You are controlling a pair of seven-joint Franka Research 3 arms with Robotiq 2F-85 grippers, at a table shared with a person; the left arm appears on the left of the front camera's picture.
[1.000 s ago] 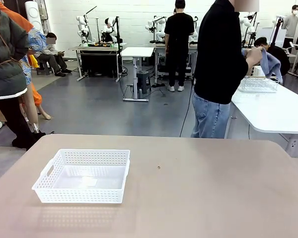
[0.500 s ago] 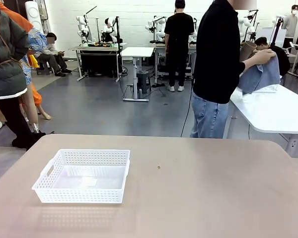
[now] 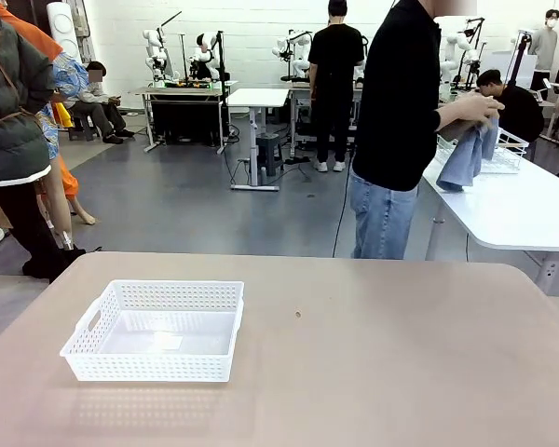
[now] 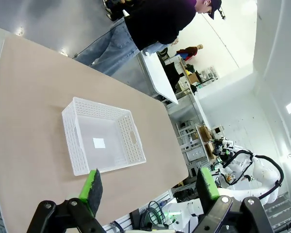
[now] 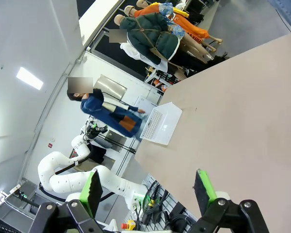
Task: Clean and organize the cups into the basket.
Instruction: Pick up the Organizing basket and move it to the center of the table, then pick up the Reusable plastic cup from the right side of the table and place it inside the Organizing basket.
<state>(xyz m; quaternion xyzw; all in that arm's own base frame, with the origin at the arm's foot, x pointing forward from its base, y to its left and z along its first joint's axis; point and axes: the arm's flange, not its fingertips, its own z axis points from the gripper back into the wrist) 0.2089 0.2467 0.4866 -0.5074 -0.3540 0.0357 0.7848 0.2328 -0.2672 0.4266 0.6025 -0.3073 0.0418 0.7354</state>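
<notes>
My left gripper [image 4: 149, 182] is released, its two green-padded fingers spread wide with nothing between them, hanging above the near edge of the tan table [image 4: 34, 97]. Just ahead of those fingers and below them, apart from both pads, sits the shallow white plastic basket with lattice sides and cut-out handles [image 4: 77, 145], upright on the table with a small white square on its floor. My right gripper [image 5: 148, 187] is likewise released, fingers wide, holding nothing, over a bare stretch of the same table. Far beyond both grippers, past the table's far edge, a person in a black top and jeans [image 3: 401, 93] stands turned towards a white side table [image 3: 512, 214], both hands in a blue cloth [image 3: 466, 154] beside a white wire basket [image 3: 503, 154].
</notes>
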